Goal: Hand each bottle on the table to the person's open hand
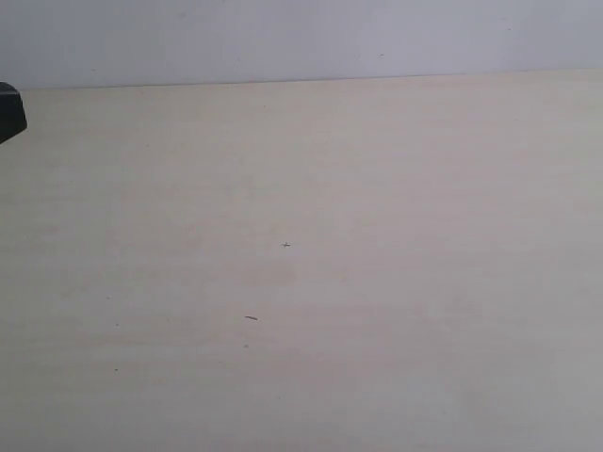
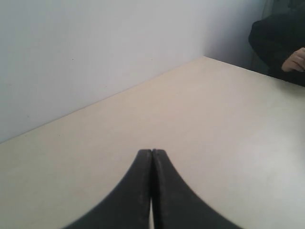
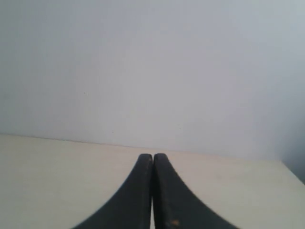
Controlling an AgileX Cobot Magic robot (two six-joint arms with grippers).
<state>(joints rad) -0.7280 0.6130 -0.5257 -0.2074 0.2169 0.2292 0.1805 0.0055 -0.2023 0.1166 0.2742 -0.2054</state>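
Table [image 1: 377, 282], pale beige, dark-specked; left gripper [image 2: 152, 151] and right gripper [image 3: 152, 155] tight-closed.

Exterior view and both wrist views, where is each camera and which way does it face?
Exterior view: above, looking down across the table to the wall; a dark unidentified piece at the left edge.
Left wrist view: on the left arm, low, past the shut left gripper across the table; a person's hand beyond.
Right wrist view: on the right arm, past the shut right gripper at the wall.
Shared: table, wall.
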